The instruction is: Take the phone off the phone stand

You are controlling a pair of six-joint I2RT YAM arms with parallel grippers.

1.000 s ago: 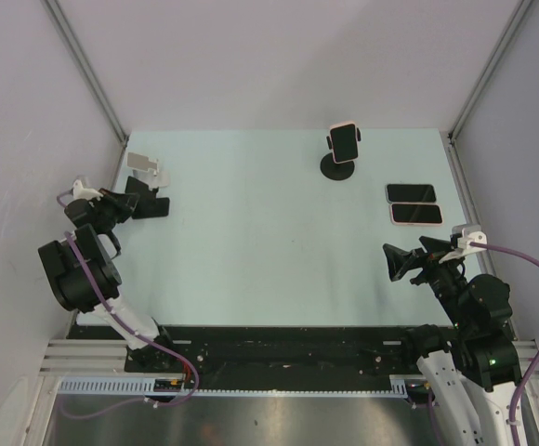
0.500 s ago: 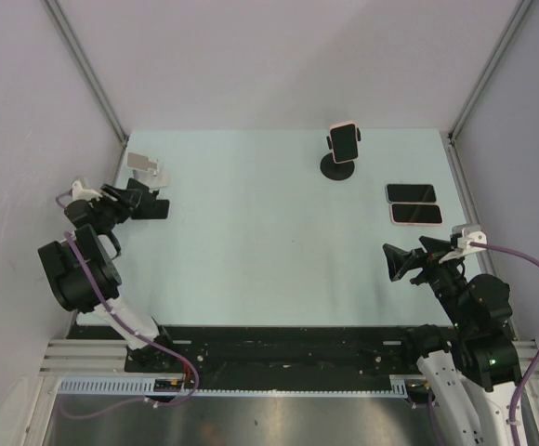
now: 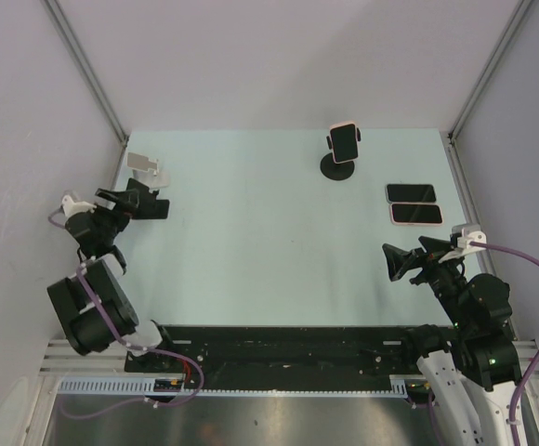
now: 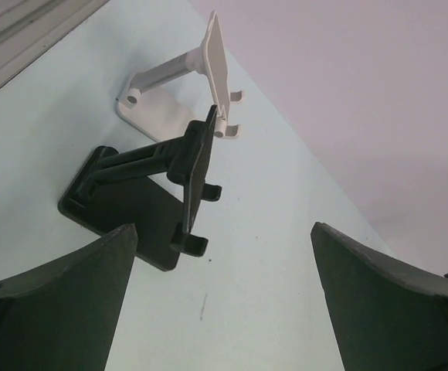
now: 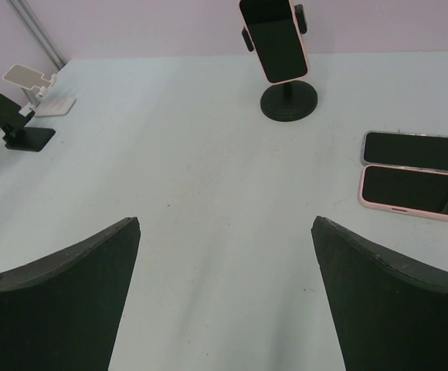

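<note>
Where the counter (image 3: 251, 242) meets the left wall, the L jaws are spread wide (both dark fingers frame the wrist view), w/ nothing between them. They hang just short of a black stand (image 4: 143, 193), near but not touching. A white stand (image 4: 181, 77) sits right behind it, closer to the far edge; both are small hinged types w/ cradles tipped up. Far centre-right, the phone (image 3: 345, 142) sits clamped in the round stand (image 3: 340, 168), upright w/ a slight tilt, pink case, dark screen facing the arms. To its right & nearer, 2 more phones lie flat side by side, almost touching: the dark phone (image 3: 411, 193) farther back, the pink phone (image 3: 415, 214) in front. At the near right, the R jaws are spread wide too, gripping nothing, aimed across the counter & well apart from the phone.
</note>
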